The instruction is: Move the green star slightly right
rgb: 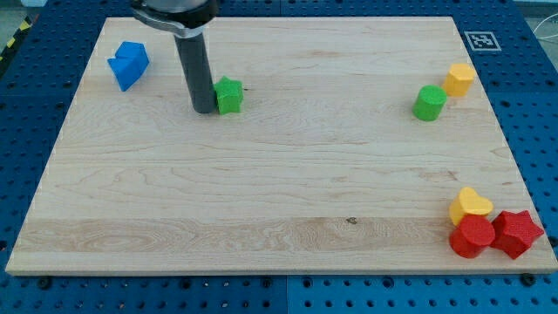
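The green star (229, 95) lies on the wooden board (279, 166) in the upper left part of the view. My tip (204, 109) stands just left of the star, touching or almost touching its left side. The dark rod rises from there to the view's top.
A blue block (128, 64) lies at the upper left. A green cylinder (428, 103) and a yellow hexagon block (459, 78) lie at the upper right. A yellow heart-shaped block (470, 205), a red cylinder (472, 236) and a red star (516, 233) cluster at the lower right corner.
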Motion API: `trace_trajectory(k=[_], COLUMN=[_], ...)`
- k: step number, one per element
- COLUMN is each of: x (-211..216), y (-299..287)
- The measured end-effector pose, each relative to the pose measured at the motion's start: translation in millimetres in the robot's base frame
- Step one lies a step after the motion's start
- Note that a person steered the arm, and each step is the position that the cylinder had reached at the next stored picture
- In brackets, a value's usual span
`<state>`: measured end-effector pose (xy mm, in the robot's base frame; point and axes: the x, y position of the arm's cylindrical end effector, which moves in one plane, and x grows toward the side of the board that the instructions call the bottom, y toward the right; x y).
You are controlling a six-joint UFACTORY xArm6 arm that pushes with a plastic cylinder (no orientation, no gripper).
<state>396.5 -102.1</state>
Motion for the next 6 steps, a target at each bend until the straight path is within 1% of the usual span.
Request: trace_trajectory(k=[4, 5, 6], x=[0.0, 1.1, 2.9], y=[65.7, 57.1, 36.2])
